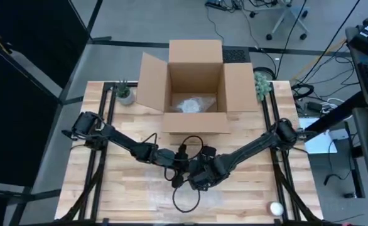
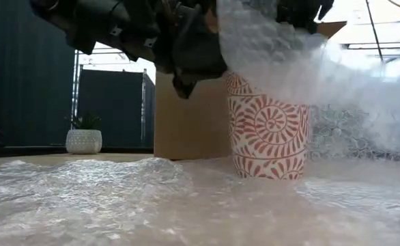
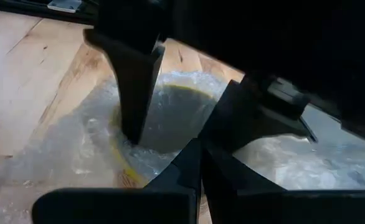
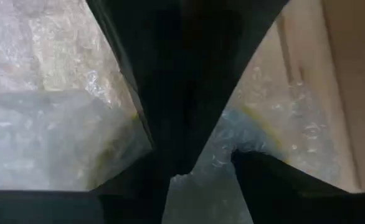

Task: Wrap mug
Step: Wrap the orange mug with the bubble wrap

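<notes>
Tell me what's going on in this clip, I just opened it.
Two robot arms are wrapping a mug in bubble wrap on a wooden table. The red-and-white patterned mug stands upright on the sheet, and both hands, left hand and right hand, meet right over it at the table's middle, with a flap of wrap lifted over the mug's top and one side. The patterned side facing the low camera is still bare. An open cardboard box waits behind, with some wrap already inside.

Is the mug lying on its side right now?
No, in the low view the patterned mug stands upright on the bubble wrap, with more wrap draped over its rim.
</notes>
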Tool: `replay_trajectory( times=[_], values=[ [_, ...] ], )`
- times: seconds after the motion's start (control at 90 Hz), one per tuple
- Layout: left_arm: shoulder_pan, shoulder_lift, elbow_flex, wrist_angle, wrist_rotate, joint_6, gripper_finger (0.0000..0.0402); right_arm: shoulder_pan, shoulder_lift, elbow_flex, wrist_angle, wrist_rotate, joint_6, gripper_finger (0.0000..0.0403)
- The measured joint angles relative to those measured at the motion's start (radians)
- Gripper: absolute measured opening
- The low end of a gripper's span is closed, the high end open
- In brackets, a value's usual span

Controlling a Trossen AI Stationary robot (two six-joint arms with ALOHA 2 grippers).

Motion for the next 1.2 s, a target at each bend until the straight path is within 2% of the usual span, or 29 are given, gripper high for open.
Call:
replay_trajectory(
  times=[0.167,0.289,0.833,1.033,1.2],
  values=[
    [-0.002,0.0,0.0,0.001,-0.001,0.0,0.0,-0.019,0.026,0.0,0.005,-0.075,-0.025,0.0159],
    [-0.002,0.0,0.0,0.001,-0.001,0.0,0.0,-0.025,0.016,-0.003,0.004,-0.09,-0.028,0.0159],
    [-0.003,-0.001,0.0,-0.001,-0.001,0.001,0.0,-0.019,-0.228,-0.011,-0.066,-0.097,0.003,0.016],
    [-0.003,0.0,0.0,-0.001,-0.001,0.001,0.0,0.041,-0.238,-0.009,0.055,-0.217,0.042,0.016],
    [-0.003,0.0,0.0,-0.001,-0.001,0.001,0.0,0.088,-0.193,-0.009,0.13,-0.207,0.034,0.016]
  ],
)
